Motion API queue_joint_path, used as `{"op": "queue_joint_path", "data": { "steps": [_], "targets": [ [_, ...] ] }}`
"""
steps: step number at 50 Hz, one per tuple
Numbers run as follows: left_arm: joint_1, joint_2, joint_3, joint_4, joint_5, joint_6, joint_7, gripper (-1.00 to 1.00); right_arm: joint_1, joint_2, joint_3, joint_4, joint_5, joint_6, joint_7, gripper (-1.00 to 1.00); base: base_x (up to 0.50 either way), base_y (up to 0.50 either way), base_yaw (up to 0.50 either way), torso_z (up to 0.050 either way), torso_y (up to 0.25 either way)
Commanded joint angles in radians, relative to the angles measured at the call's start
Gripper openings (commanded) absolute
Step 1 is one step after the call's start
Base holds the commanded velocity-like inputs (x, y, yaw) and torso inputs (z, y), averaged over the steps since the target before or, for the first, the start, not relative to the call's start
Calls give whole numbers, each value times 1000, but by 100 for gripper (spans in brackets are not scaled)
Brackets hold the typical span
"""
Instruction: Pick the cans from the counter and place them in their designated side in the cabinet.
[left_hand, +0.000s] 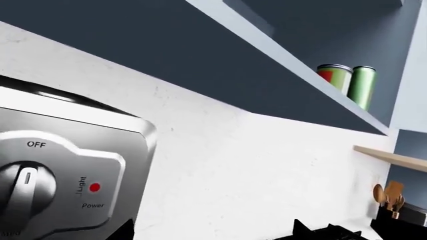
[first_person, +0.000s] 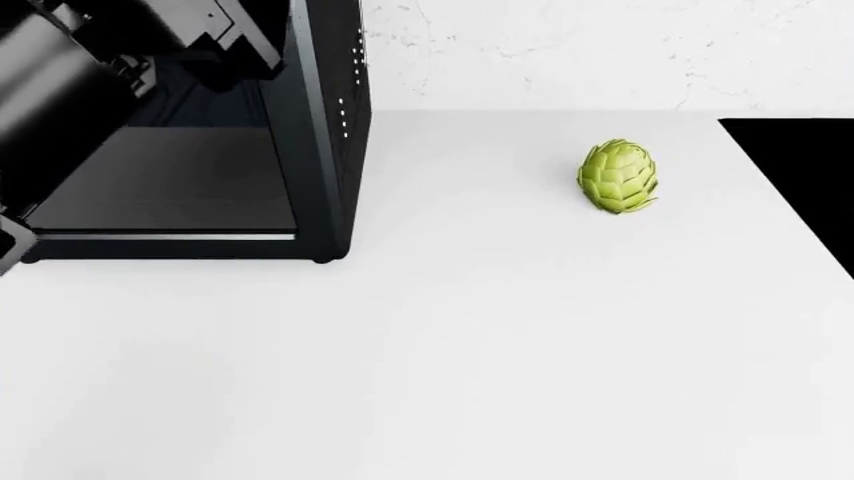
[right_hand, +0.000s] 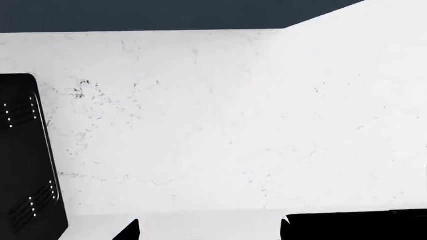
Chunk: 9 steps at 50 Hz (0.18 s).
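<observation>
Two cans (left_hand: 347, 82) stand upright side by side on the cabinet shelf (left_hand: 313, 75), none on the counter (first_person: 467, 350) beside the artichoke (first_person: 618, 176); I judge them rigid, smooth, slippery, best gripped mid-body, and neither end effector's state can be told.

The counter (first_person: 534, 350) is evenly and brightly lit, almost washed out towards its near edge. Only a faint, soft shadow is cast beneath the artichoke (first_person: 618, 176). Soft highlights are seen on the appliance panel (left_hand: 73, 165). All three renders are sharp, without blur or edge distortion.
</observation>
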Motion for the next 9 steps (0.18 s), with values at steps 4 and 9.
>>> {"op": "queue_joint_path", "data": {
  "steps": [4, 9],
  "targets": [
    [41, -75, -76, 128, -68, 35, -80, 100, -65, 58, 95, -73, 62, -46, -5, 100, 0, 0, 0, 0, 0],
    [85, -106, -117, 156, -60, 50, -82, 100, -61, 67, 110, -82, 58, -42, -16, 100, 0, 0, 0, 0, 0]
  ]
}}
